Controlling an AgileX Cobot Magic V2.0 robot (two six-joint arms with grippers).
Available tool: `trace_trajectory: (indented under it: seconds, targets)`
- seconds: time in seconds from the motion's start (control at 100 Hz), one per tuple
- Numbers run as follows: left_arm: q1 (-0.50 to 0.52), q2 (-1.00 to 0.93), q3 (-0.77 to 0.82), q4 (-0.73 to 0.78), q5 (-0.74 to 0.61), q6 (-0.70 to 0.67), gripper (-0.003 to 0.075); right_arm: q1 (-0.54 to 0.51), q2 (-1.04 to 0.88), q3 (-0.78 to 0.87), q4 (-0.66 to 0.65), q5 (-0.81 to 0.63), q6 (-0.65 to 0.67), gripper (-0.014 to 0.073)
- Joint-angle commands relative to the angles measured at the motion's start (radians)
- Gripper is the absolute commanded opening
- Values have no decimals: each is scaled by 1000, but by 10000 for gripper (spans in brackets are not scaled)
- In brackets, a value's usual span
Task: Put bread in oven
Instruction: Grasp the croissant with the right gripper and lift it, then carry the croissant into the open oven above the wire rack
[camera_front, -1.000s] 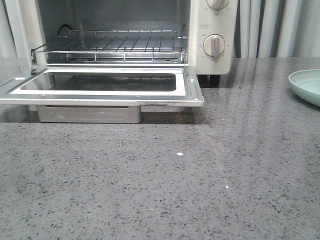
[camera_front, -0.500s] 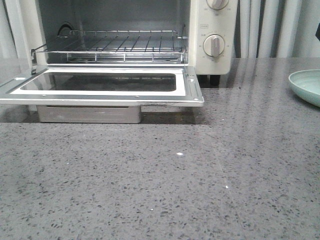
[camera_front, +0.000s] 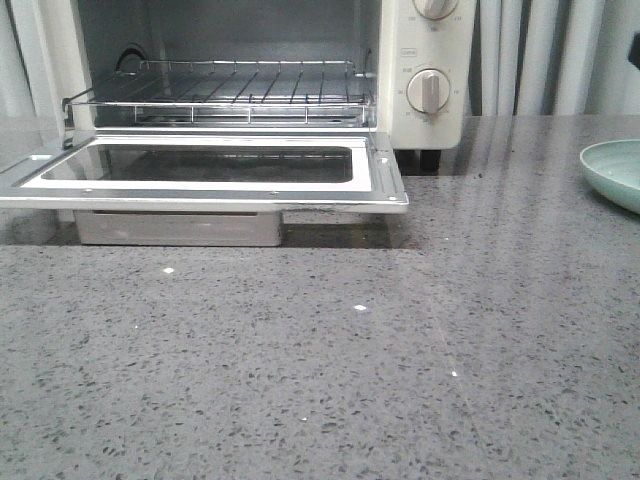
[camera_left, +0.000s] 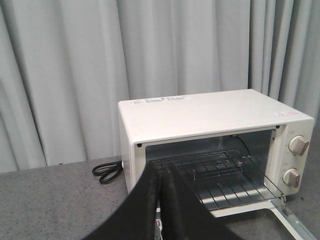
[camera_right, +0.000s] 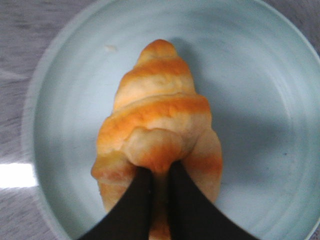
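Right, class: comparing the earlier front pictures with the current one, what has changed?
A dark shape, too cropped to identify, has appeared at the right edge above the plate, and a bright speck now shows on the counter. The oven, its open door and bare rack are unchanged.

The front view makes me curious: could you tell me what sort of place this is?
Probably a mock kitchen counter: a toaster oven with its door dropped open on a speckled grey countertop, and bread in a pale green bowl. Plain curtains behind suggest a staged setup.
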Motion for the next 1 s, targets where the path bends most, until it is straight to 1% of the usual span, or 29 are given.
trace_trajectory:
  seconds: [0.0, 0.05, 0.28, 0.49, 0.57, 0.65, 0.8, 0.88, 0.99]
  targets:
    - [1, -20, -31, 51, -52, -49, -22, 59, -83, -67, -15, 28, -41, -69]
    - [1, -33, -31, 71, -35, -67, -22, 97, -103, -88, -15, 58, -56, -69]
    - [1, -40, -31, 102, 43, -67, -22, 304, -202, -157, -15, 164, -55, -69]
    - [1, -40, -31, 110, 53, -67, -22, 465, -274, -192, -4, 187, -56, -69]
    - [1, -40, -31, 110, 53, -67, -22, 537, -280, -205, -4, 204, -80, -69]
    - [1, -40, -31, 110, 53, -67, -22, 599, -282, -214, -4, 196, -111, -69]
    - [1, -40, -31, 110, 53, -67, -22, 701, -270, -214, -4, 115, -160, -69]
    - [1, -40, -31, 110, 53, -67, -22, 730, -254, -223, -4, 75, -167, -69]
    - [1, -40, -31, 110, 58, -67, -22, 760, -223, -224, -2, 37, -217, -69]
